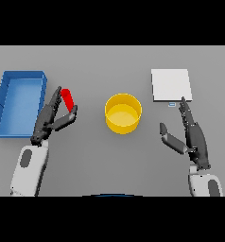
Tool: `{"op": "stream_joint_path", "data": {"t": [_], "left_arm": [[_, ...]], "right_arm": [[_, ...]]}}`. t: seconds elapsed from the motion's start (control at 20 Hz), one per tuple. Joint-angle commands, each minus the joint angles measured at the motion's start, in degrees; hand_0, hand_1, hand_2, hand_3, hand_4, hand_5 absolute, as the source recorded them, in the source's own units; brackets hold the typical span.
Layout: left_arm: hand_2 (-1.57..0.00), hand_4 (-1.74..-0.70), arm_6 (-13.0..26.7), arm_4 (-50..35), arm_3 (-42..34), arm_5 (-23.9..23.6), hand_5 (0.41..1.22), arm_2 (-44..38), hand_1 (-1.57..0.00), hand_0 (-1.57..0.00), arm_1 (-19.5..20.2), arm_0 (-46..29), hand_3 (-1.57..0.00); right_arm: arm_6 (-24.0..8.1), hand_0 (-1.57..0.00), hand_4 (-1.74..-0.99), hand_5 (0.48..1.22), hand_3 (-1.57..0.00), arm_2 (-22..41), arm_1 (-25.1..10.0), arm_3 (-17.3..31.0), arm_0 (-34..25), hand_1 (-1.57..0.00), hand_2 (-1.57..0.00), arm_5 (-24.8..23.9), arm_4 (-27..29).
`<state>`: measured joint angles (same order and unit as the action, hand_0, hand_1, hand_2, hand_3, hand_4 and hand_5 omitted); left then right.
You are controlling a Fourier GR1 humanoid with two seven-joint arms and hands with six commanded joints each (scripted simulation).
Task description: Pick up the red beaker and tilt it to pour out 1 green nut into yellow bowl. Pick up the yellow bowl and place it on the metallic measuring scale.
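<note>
The red beaker stands left of centre, partly hidden between the fingers and thumb of my left hand, which reach round it with fingers still nearly straight. The yellow bowl sits in the middle of the table; I see no nut inside it. The metallic measuring scale is a pale square plate at the back right. My right hand hovers open just in front of the scale, to the right of the bowl, its fingertips near the scale's front edge.
A blue bin with raised walls lies at the far left, close beside my left arm.
</note>
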<state>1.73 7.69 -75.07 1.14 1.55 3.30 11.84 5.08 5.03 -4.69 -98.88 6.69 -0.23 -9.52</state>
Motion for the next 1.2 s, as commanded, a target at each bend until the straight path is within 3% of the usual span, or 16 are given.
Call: {"op": "stream_joint_path", "data": {"t": [0.0, 0.1, 0.5, 0.8, 0.85, 0.9, 1.0, 1.15], "left_arm": [[0.00, -1.35, -0.45, -0.32, 1.97, -0.03, 0.718, -0.71, 0.00, 0.00, -0.03, 1.62, 0.00], [0.00, -1.33, -2.23, -0.44, 5.37, -0.25, 0.714, -1.55, 0.00, 0.00, -0.30, 3.23, 0.00], [0.00, -1.31, -2.92, 0.33, 12.42, -0.61, 0.706, -2.65, 0.00, 0.00, -0.14, 10.68, 0.00], [-0.03, -1.39, -7.04, -0.36, 18.29, -0.53, 0.752, -4.21, 0.00, 0.00, -0.79, 14.40, 0.00], [-0.12, -1.42, -7.13, -0.69, 18.26, -1.07, 0.770, -4.61, -0.08, -0.08, -1.13, 14.42, -0.08], [-0.31, -1.44, -6.23, -1.04, 18.65, -1.52, 0.795, -4.98, -0.28, -0.25, -1.62, 14.78, -0.22], [-0.71, -1.44, -6.65, -0.11, 19.88, -4.03, 0.949, -5.18, -0.70, -0.68, -2.52, 15.51, -0.71], [-1.13, -1.44, -8.43, 2.42, 21.45, -6.32, 1.082, -4.79, -1.13, -1.12, -3.15, 16.50, -1.13]], "right_arm": [[-0.09, 0.00, -1.339, 0.688, 0.00, 0.12, 0.34, 0.78, -0.59, 0.00, 0.00, -0.12, -0.17], [0.56, 0.00, -1.338, 0.688, 0.00, 0.17, 0.01, -0.04, 0.40, 0.00, 0.00, 0.01, -0.25], [1.15, 0.00, -1.324, 0.683, 0.00, -0.21, -0.12, 0.44, -0.37, 0.00, 0.00, 0.62, 0.64], [0.50, 0.00, -1.295, 0.683, 0.00, -0.45, -0.43, 0.12, -0.12, 0.00, 0.00, 0.07, 0.12], [1.10, 0.00, -1.291, 0.684, 0.00, -0.45, -0.61, 0.00, 0.22, 0.00, 0.00, 0.25, 0.18], [0.59, 0.00, -1.289, 0.684, 0.00, 0.04, -0.25, -0.31, 0.05, 0.00, 0.00, 0.29, -0.02], [0.68, 0.00, -1.285, 0.683, 0.00, 0.02, -0.11, -0.33, 0.50, 0.00, 0.00, 0.05, -0.17], [0.14, 0.00, -1.290, 0.684, 0.00, -0.31, -0.33, 0.34, -0.38, 0.00, 0.00, 0.29, 0.17]]}}
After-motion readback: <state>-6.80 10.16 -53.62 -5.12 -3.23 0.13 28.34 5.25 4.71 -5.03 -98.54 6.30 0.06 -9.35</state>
